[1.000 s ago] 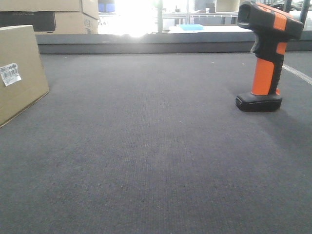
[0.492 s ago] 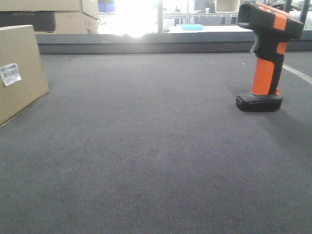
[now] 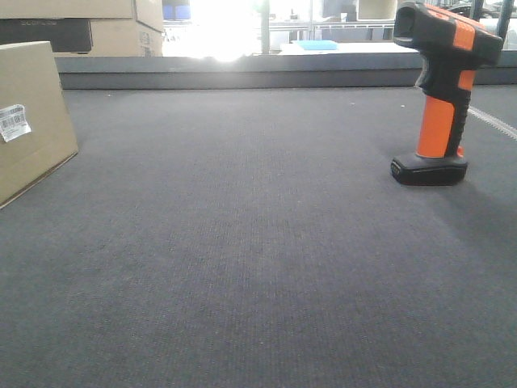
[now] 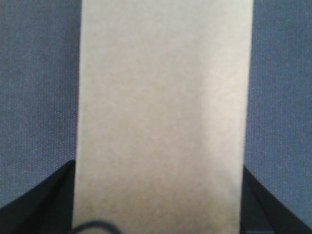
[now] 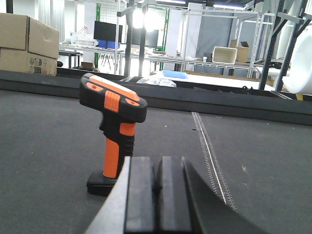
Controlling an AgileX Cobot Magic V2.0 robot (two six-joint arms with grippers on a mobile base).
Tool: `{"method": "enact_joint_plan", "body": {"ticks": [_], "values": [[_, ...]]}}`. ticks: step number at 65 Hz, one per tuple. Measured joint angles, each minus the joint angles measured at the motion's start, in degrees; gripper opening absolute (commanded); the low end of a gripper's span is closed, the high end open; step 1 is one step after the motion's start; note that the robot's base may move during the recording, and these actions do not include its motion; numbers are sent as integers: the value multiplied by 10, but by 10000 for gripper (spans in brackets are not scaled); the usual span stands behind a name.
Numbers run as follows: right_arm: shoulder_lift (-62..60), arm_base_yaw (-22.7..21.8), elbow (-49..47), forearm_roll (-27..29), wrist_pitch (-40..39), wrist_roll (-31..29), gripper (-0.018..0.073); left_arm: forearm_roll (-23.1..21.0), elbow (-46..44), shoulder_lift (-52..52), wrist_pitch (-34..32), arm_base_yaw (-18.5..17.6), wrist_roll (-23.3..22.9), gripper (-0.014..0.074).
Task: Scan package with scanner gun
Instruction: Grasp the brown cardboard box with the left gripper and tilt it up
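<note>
The package is a brown cardboard box at the left edge of the front view, with its white barcode label facing right. In the left wrist view the package fills the middle, and my left gripper has its black fingers pressed against both sides of it. The scanner gun stands upright on its black base at the right, head pointing left. My right gripper is shut and empty, just in front of and to the right of the scanner gun, not touching it.
Dark grey carpet covers the table. A raised dark edge runs along the back. Cardboard boxes are stacked behind it at the left. A light stitched seam crosses the carpet right of the scanner gun.
The package has shifted slightly to the left in the front view. The scanner gun has not moved.
</note>
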Motion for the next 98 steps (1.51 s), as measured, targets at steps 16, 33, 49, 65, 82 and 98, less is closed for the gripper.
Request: {"method": "enact_joint_plan", "body": {"ticks": [16,33,49,65,82,98], "values": [[0,0,0,0,0,0,-162,-51,-1,0,5,-2,0,130],[0,0,0,0,0,0,-162,-120,-20,0,5,-64,-3,130],[0,0,0,0,-10,0,-162,-170,-33,0,-29,-118,-68,130],[0,0,-16,0,19,0,-162,-164,-33,0,-71,-172,-153,130],[17,0,-118,0,185,0,-162,-73,-33,0,-88,-219,-274,130],[147,0,-189,-2,203,0,-162,-50,-33,0,-83,-222,-290,130]]}}
